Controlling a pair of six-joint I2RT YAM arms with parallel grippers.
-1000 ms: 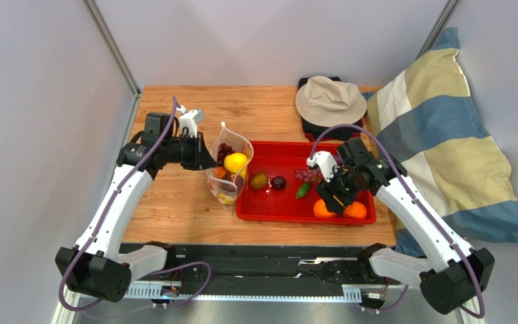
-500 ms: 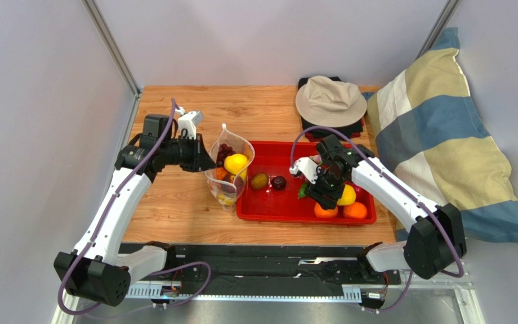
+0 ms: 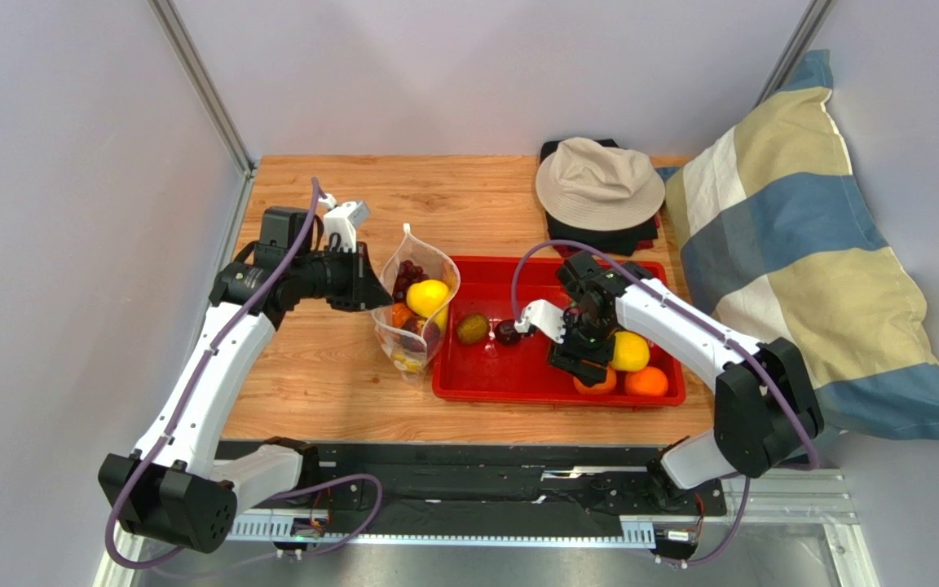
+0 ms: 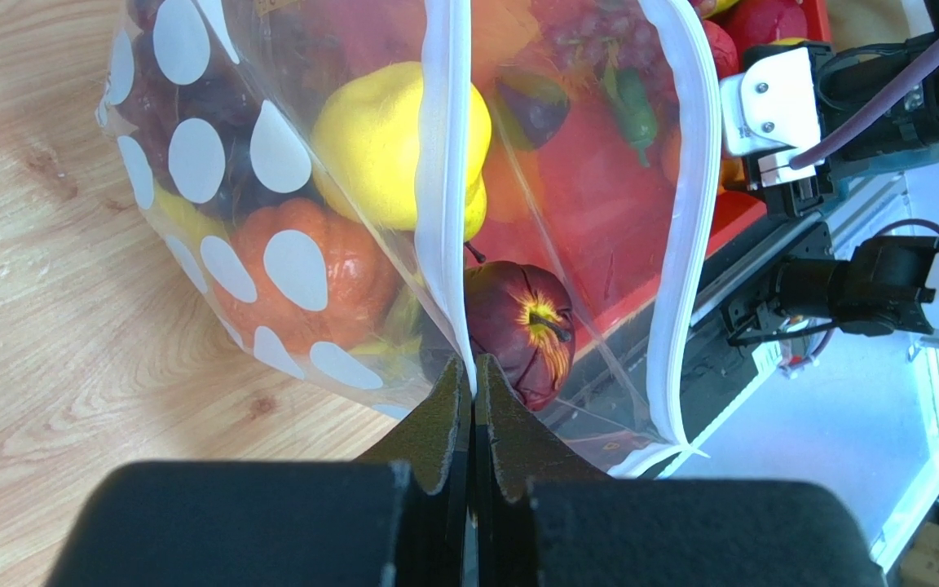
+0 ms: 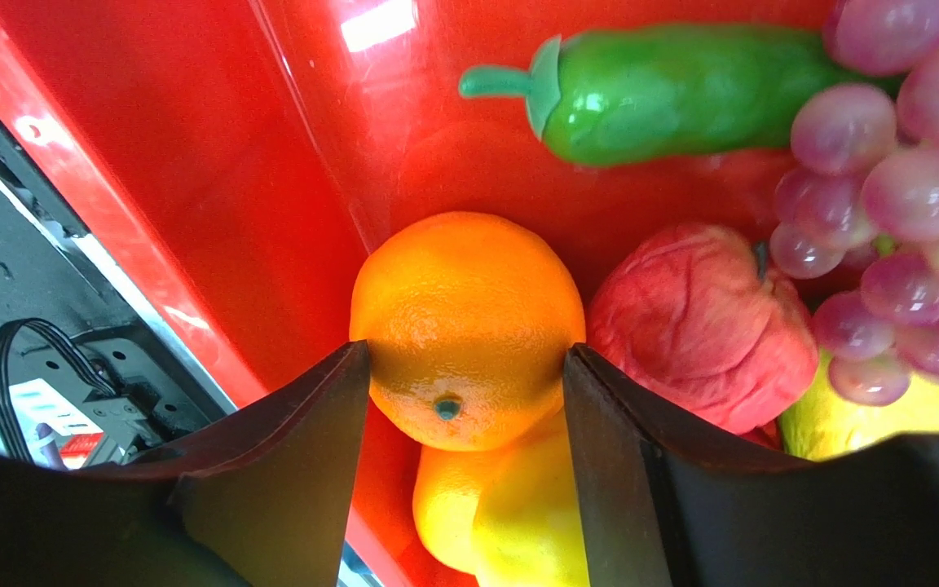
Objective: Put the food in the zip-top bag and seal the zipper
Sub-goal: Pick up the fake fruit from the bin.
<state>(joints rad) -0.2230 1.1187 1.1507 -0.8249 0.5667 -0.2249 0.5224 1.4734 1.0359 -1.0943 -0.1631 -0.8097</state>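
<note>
The zip-top bag (image 3: pixel 413 328), clear with white dots, stands open left of the red tray (image 3: pixel 499 373). It holds a yellow round fruit (image 3: pixel 427 295), dark grapes and an orange fruit. My left gripper (image 3: pixel 377 289) is shut on the bag's near zipper strip (image 4: pixel 444 184), pinching it between its fingertips in the left wrist view (image 4: pixel 472 379). My right gripper (image 3: pixel 575 361) is low in the tray. Its jaws are open on both sides of an orange (image 5: pixel 468 324), with the gripper's middle over the fruit (image 5: pixel 465 355). A green pepper (image 5: pixel 670 92), pink grapes (image 5: pixel 903 184) and a red fruit (image 5: pixel 695 324) lie beside it.
A greenish fruit (image 3: pixel 472 328) and a dark plum (image 3: pixel 506 332) lie in the tray's left half, and a yellow fruit (image 3: pixel 629 352) and a second orange (image 3: pixel 647 382) at its right. A beige hat (image 3: pixel 597 181) sits behind the tray, and a striped pillow (image 3: pixel 793 245) at the right.
My right gripper has moved left along the tray's front and come down around the orange. The left gripper and the bag have stayed still.
</note>
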